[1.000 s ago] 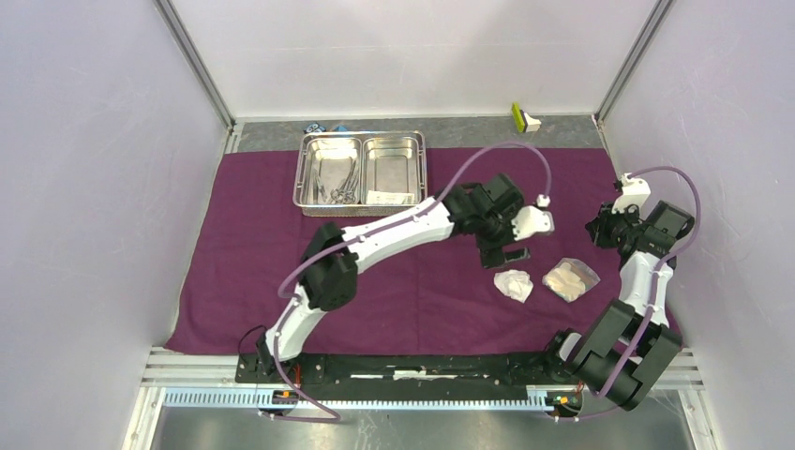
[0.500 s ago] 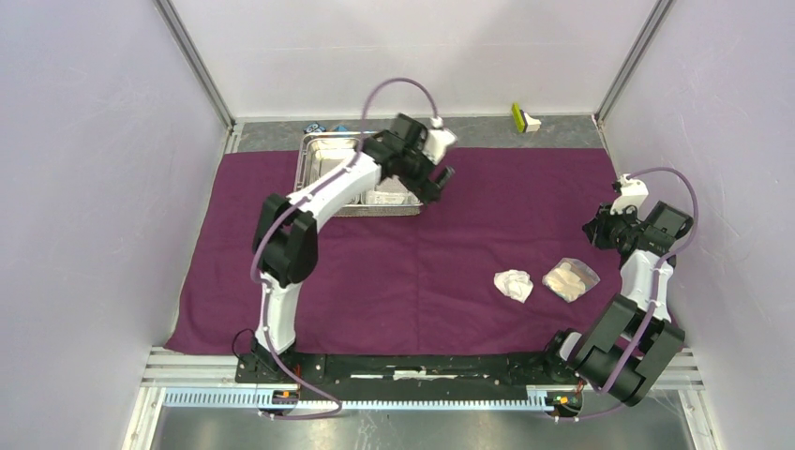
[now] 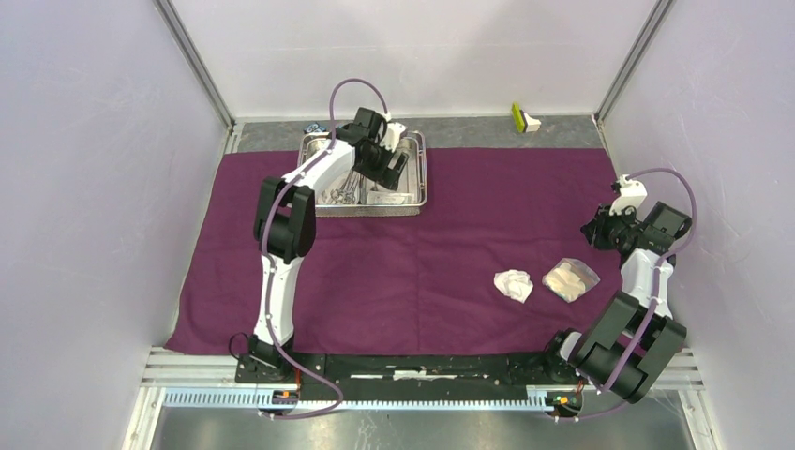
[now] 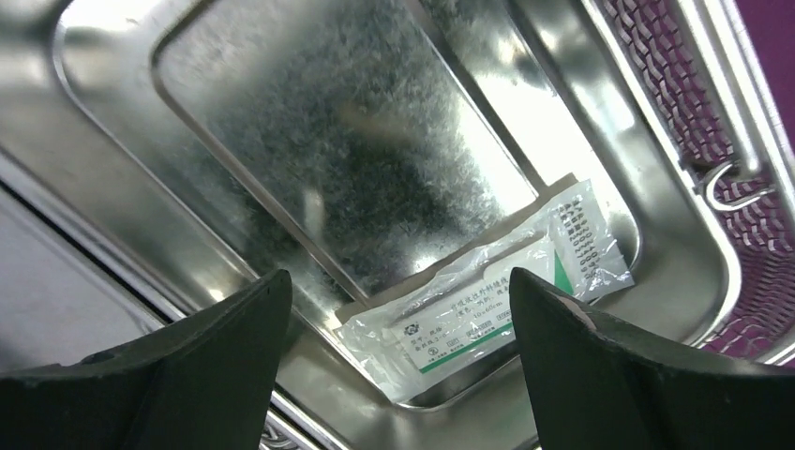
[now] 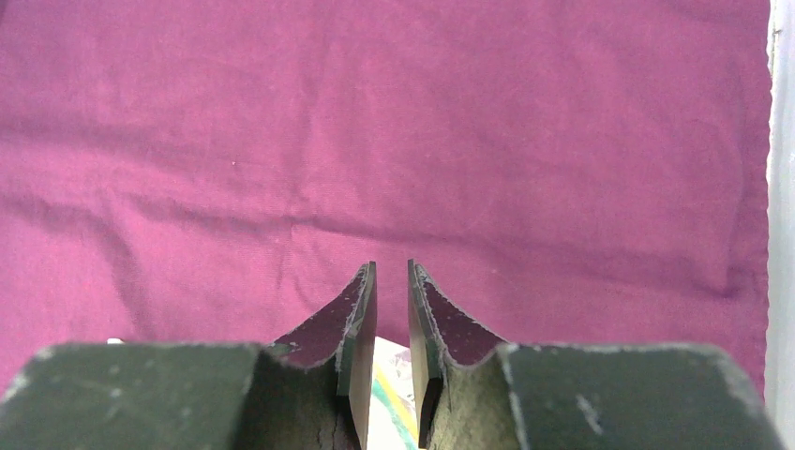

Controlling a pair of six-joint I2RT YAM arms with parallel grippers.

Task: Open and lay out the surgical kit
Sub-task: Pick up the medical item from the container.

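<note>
Left tool (image 4: 398, 278) gapes wide above white sealed packet (image 4: 487, 302).

I see the purple cloth wrap (image 3: 412, 253) opened out flat over the surface, lightly creased. The steel tray (image 3: 423, 183) sits square on the cloth's far part, left of centre. It is shiny, with two compartments side by side. In the left compartment the slim metal instruments (image 3: 337, 192) lie in a loose heap; from here I can't separate forceps from tweezers. In the right compartment the white sealed packet (image 4: 487, 314) lies flat against the near wall, with green print on its face. A white gauze wad and a clear plastic bag rest on the cloth toward its right side, well apart from the tray. The wad (image 3: 514, 284) is crumpled and plain white; the bag, just beside it, looks tan in the middle.
</note>
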